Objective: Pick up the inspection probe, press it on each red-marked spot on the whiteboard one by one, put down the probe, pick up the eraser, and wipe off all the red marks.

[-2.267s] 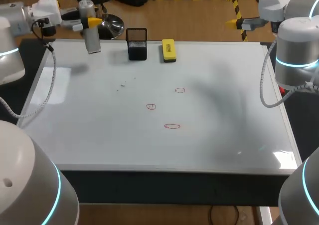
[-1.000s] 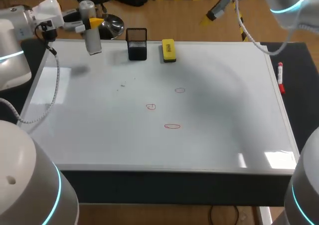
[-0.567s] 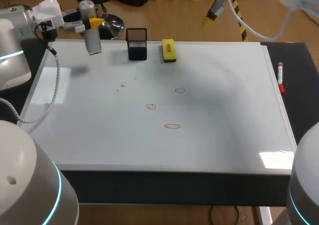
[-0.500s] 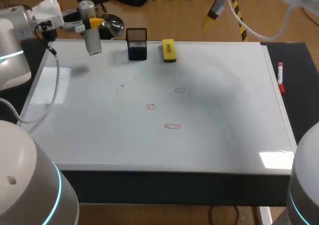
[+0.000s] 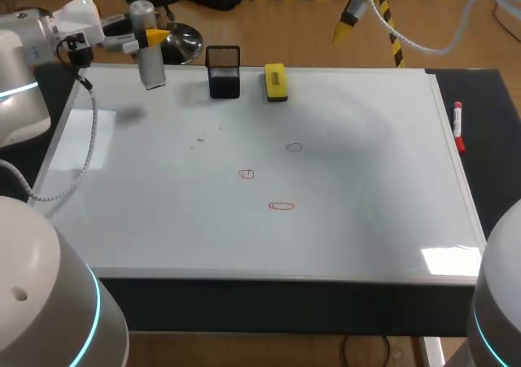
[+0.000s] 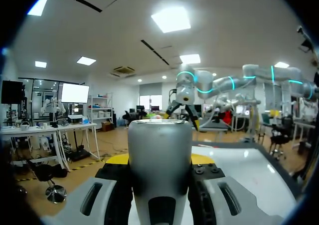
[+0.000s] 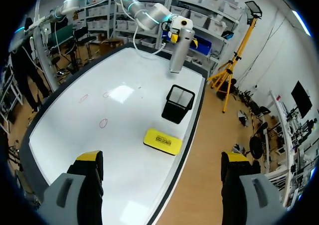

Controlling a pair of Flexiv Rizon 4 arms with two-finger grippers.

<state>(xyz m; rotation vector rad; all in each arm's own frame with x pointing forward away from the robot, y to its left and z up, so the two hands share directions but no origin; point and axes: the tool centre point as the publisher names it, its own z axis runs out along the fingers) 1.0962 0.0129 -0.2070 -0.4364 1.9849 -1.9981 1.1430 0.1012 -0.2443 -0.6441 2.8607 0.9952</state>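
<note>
Left hand (image 5: 149, 38) holds probe (image 5: 151, 70), left of the cup (image 5: 223, 74); right hand (image 7: 162, 158) wide, right of and beyond the cup. We should press it upright, square on each red mark (image 5: 282, 206).

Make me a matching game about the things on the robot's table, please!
Things:
1. probe
2. eraser
3. mesh cup
4. marker

Clues:
A. red, lying just past the whiteboard's right edge
B. grey, held by the left hand
C. yellow, lying flat
D. black, standing next to the eraser

Pairs: 1-B, 2-C, 3-D, 4-A
</note>
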